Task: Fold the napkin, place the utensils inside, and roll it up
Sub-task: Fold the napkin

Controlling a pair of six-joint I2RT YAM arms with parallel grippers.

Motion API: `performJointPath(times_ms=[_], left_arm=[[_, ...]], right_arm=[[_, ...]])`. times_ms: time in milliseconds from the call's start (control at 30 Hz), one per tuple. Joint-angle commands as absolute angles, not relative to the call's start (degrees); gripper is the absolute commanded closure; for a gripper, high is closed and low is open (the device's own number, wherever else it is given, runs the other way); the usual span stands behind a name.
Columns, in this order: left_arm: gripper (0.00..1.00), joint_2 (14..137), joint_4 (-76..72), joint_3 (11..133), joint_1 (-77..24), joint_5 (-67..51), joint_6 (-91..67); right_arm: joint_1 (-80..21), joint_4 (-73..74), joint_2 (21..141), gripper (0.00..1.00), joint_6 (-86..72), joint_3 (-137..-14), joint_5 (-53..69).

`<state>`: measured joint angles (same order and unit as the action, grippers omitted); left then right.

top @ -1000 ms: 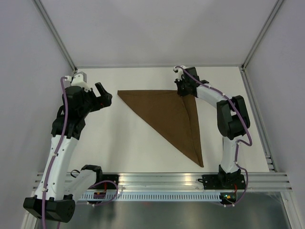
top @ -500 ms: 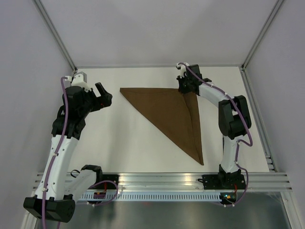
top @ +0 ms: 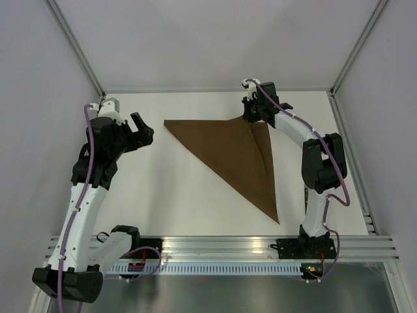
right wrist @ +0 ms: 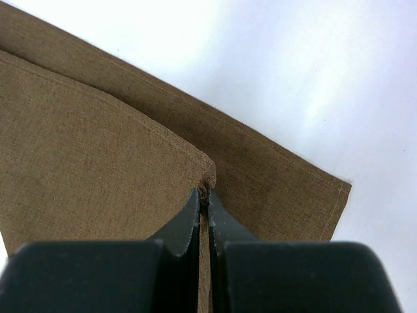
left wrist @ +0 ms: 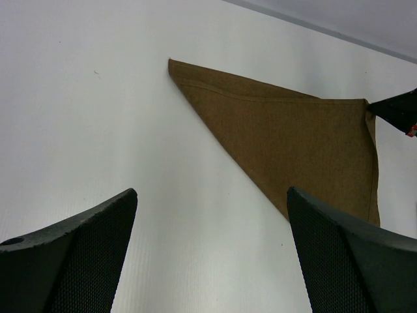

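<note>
The dark brown napkin (top: 238,156) lies folded into a triangle on the white table (top: 169,189), one point toward the near edge. My right gripper (top: 251,116) is shut on the upper layer's corner at the far right. In the right wrist view the fingertips (right wrist: 204,195) pinch that corner of the napkin (right wrist: 91,143) above the lower layer. My left gripper (top: 142,130) hovers open left of the napkin, nothing between its fingers (left wrist: 71,254). The left wrist view shows the napkin (left wrist: 293,137) ahead. The utensils are out of view.
Metal frame posts (top: 78,49) and pale walls close in the table on the left, right and back. A ribbed rail (top: 215,251) runs along the near edge by the arm bases.
My right gripper has lifted the napkin's corner a little higher, drawing the top fold up. The left arm has stayed still.
</note>
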<state>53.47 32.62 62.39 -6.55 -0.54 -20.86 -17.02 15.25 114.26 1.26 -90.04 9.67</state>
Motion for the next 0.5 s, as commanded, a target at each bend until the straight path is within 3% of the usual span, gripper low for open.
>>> performJointPath(times_ms=[0,467], left_arm=[[0.0,53.44,30.76,62.23,-6.42,-1.76,-22.41],[0.0,53.96,30.59,62.23,-6.42,-1.93,-22.32]], right_arm=[[-16.79,14.85,111.27,1.0,0.35,-92.63,10.02],[-16.0,13.54,108.99,1.0,0.18,-89.31,10.2]])
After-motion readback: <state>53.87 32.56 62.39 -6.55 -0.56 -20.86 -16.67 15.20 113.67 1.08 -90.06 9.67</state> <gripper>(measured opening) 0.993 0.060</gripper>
